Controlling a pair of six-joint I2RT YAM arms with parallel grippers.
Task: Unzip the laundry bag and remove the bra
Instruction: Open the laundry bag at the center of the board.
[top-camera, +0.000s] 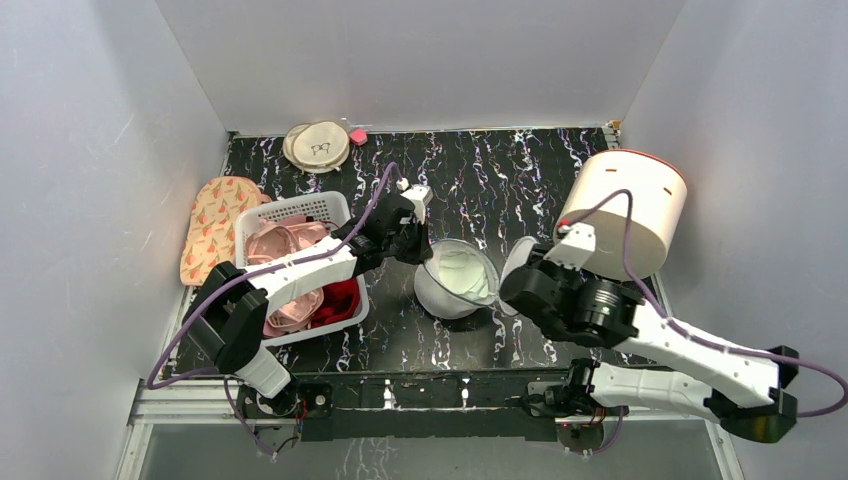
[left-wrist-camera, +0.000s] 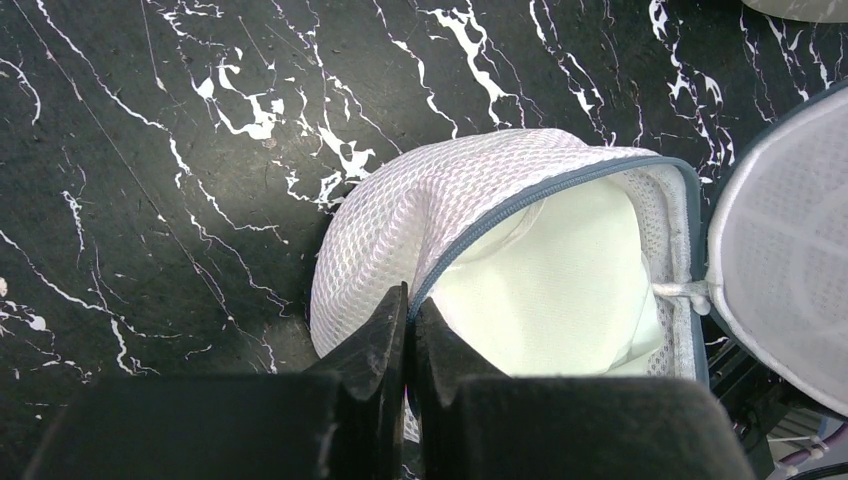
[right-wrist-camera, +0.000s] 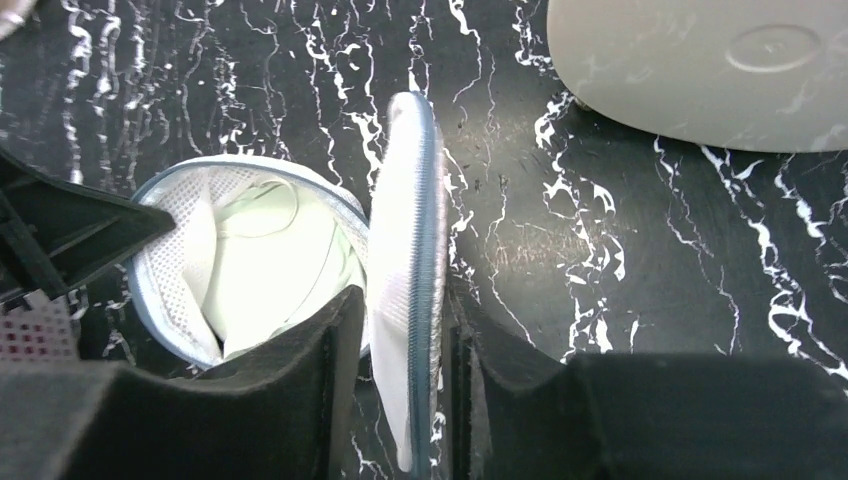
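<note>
The white mesh laundry bag (top-camera: 445, 295) sits mid-table, unzipped, its domed lid (top-camera: 518, 262) swung up on the right. A pale cream bra (top-camera: 462, 272) lies inside the bag and shows in the left wrist view (left-wrist-camera: 560, 270) and the right wrist view (right-wrist-camera: 270, 270). My left gripper (top-camera: 420, 250) is shut on the bag's dark zipper rim (left-wrist-camera: 520, 200) at its left edge; its tips (left-wrist-camera: 408, 310) pinch the mesh. My right gripper (top-camera: 515, 285) straddles the upright lid (right-wrist-camera: 405, 200), jaws (right-wrist-camera: 405, 330) partly open around its zipper edge.
A big cream cylinder drum (top-camera: 625, 210) stands at the right rear. A white basket (top-camera: 300, 205) with pink and red garments is at the left, under my left arm. Beige round discs (top-camera: 318, 145) and an orange patterned pouch (top-camera: 215, 225) lie at the back left.
</note>
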